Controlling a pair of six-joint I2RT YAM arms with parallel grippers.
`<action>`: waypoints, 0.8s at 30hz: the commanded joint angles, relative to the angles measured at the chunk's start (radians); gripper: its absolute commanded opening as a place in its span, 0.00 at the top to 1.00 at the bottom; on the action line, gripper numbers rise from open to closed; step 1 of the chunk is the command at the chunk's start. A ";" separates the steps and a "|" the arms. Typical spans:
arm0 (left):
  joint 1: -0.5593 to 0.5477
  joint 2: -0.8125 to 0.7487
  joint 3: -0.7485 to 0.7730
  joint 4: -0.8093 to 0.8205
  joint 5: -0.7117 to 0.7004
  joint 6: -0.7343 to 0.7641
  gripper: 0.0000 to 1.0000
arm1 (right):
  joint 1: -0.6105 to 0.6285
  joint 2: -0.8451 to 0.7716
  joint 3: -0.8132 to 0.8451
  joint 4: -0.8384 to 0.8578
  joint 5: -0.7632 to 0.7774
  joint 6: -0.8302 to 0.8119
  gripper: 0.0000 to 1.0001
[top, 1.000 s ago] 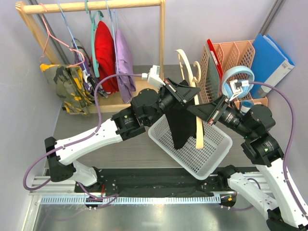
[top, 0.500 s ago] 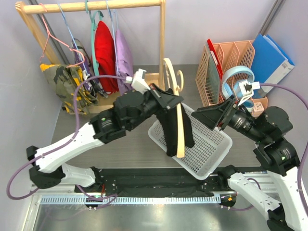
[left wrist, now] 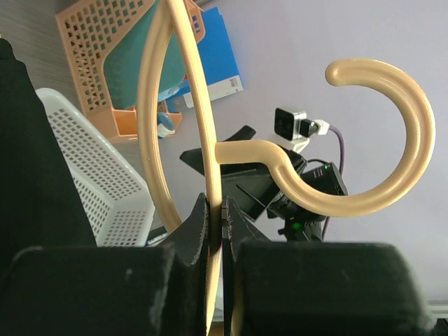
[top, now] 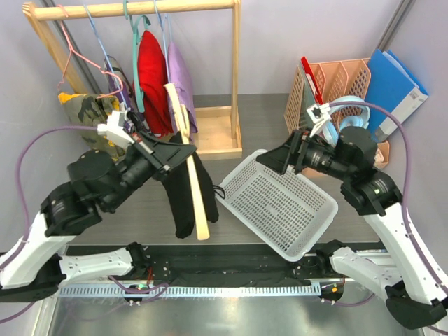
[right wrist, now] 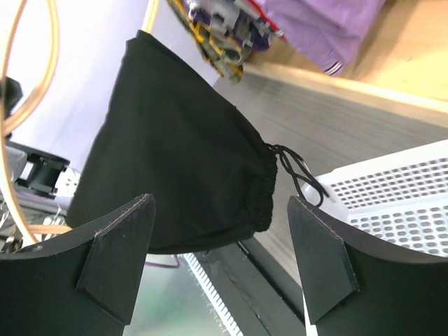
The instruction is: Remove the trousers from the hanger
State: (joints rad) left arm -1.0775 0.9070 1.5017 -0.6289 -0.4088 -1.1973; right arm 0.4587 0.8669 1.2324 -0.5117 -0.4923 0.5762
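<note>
My left gripper [top: 179, 151] is shut on the cream hanger [top: 190, 183], pinching one thick arm near the neck [left wrist: 212, 183]; its hook [left wrist: 400, 150] curls off to the right. The black trousers [top: 183, 199] hang from the hanger above the table's front left, left of the white basket [top: 280, 203]. In the left wrist view their fabric [left wrist: 31, 147] fills the left side. My right gripper [top: 277, 159] stands open over the basket's far corner, apart from the garment. In the right wrist view the trousers [right wrist: 178, 147], with waistband and drawstring, hang beyond my wide-open right gripper [right wrist: 220, 203].
A wooden clothes rack [top: 235, 77] at the back left carries a red garment [top: 150, 70], a purple garment [top: 180, 84] and a camouflage one [top: 98, 122] on thin wire hangers. An orange file holder [top: 336, 77] with blue folders [top: 392, 84] stands at the back right.
My left arm has swung the hanger and trousers leftward, from over the basket to the table's front left. The right gripper has opened and moved slightly left and down, to over the basket's far corner.
</note>
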 commanded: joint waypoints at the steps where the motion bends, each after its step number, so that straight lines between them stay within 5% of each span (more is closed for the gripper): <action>1: 0.002 -0.082 0.046 -0.027 -0.045 -0.005 1.00 | 0.070 0.053 0.019 0.087 0.050 -0.036 0.18; 24: 0.002 -0.272 0.029 -0.172 -0.030 -0.108 1.00 | 1.172 0.294 0.078 0.255 1.169 -0.338 0.13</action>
State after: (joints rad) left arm -1.0775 0.6857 1.4830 -0.8589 -0.4107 -1.2728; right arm 1.5253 1.1301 1.2732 -0.3515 0.3985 0.3290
